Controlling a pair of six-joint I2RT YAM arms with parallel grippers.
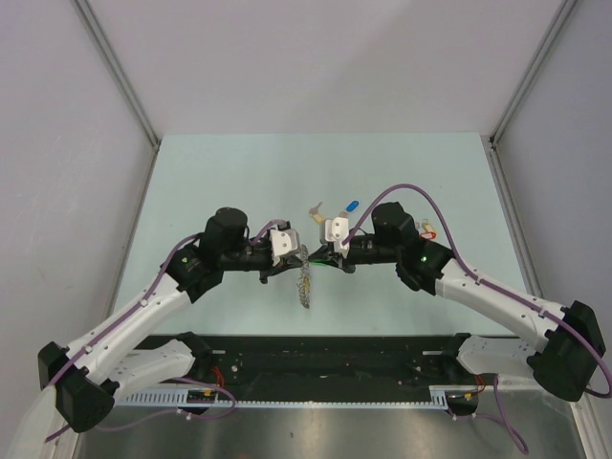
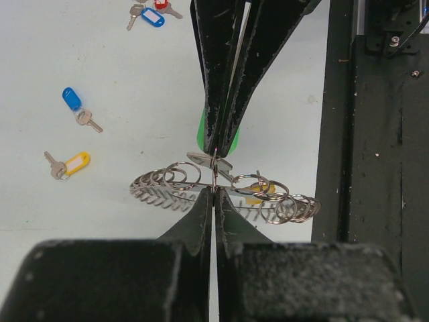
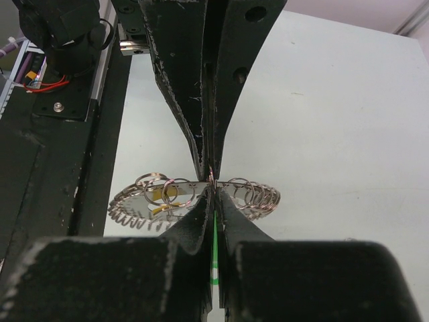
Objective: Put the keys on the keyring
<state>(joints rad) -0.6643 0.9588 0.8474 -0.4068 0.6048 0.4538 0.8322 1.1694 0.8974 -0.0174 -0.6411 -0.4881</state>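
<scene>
The keyring (image 1: 305,279) is a wire ring of coiled silver wire with split rings on it. It hangs in the air between my two grippers. My left gripper (image 2: 213,190) is shut on the keyring's wire (image 2: 167,180). My right gripper (image 3: 213,191) is shut on a key with a green tag (image 3: 215,235), whose tip meets the ring (image 3: 255,196) at the same spot. The green tag also shows in the left wrist view (image 2: 201,134). A yellow tag (image 2: 258,191) hangs on the ring. In the top view the left gripper (image 1: 302,254) and right gripper (image 1: 321,254) touch tip to tip.
Loose keys lie on the pale table: a blue-tag key (image 2: 72,100), a yellow-tag key (image 2: 74,163), and a blue-tag one (image 2: 153,17) beside a red-tag one (image 2: 161,3). The black base rail (image 1: 335,354) runs along the near edge. White walls enclose the table.
</scene>
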